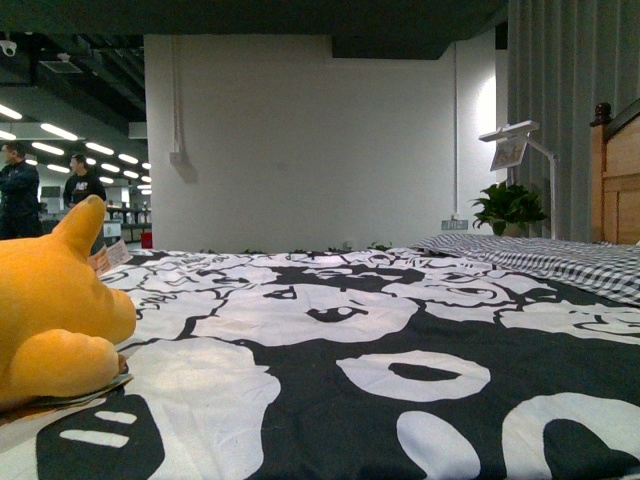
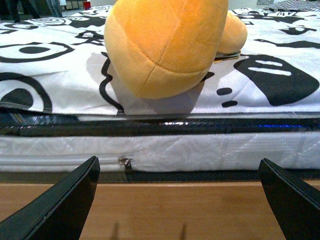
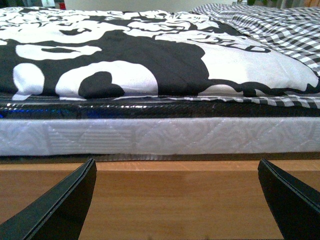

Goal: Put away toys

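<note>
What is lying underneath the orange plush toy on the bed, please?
The plush toy rests on the black-and-white bedspread. A thin flat item pokes out beneath its rounded limb; the toy covers the rest, so I cannot identify it.

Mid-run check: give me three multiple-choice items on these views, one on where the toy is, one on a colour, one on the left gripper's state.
1. Where is the plush toy? A) on the floor B) on the bed cover, near its edge C) on a chair
2. What colours is the bed cover? A) black and white B) plain blue C) red and green
3. How is the left gripper? A) shut on the toy B) shut on the cover C) open, holding nothing
Answers: 1 B, it rests on the cover just above the mattress edge. 2 A, bold black and white shapes. 3 C, its jaws stand wide apart with nothing between them.
</note>
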`<state>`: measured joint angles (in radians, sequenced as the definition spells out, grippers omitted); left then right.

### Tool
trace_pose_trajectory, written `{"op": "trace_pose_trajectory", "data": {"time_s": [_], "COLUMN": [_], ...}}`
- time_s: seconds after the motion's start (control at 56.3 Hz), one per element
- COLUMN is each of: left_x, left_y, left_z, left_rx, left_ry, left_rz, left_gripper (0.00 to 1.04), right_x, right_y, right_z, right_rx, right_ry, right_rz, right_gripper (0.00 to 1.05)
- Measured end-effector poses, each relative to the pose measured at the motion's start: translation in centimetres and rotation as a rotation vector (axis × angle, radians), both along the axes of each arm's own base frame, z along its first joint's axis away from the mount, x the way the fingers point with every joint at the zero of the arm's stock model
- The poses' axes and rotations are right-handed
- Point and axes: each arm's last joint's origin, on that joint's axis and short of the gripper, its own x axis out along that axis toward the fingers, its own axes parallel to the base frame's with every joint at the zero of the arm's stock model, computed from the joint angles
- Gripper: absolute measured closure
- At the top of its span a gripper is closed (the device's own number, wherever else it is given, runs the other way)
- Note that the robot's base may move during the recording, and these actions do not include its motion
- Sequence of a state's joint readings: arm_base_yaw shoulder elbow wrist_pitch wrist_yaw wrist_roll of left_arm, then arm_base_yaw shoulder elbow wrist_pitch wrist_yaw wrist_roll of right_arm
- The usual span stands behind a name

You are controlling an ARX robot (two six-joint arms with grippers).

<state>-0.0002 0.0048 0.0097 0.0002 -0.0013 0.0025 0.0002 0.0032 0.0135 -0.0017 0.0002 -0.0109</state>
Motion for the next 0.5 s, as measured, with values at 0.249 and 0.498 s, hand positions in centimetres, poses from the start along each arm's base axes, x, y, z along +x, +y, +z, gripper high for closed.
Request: {"op": "trace_pose_trajectory", "data": {"time_s": [0.249, 0.498], "left_x": [0.0, 0.0], "left_y": [0.0, 0.0], "left_z": [0.0, 0.0], "left_rx": [0.0, 0.0], "left_ry": [0.0, 0.0], "left_rz": [0.0, 0.0], "left_gripper": [0.06, 0.06], "right_x": [0.0, 0.0], "right_y": [0.0, 0.0], "right_z": [-0.01, 0.0], "right_rx": [0.0, 0.0], "right_ry": [0.0, 0.0], "right_rz": [0.001, 0.001], "right_gripper": [0.06, 0.06]}}
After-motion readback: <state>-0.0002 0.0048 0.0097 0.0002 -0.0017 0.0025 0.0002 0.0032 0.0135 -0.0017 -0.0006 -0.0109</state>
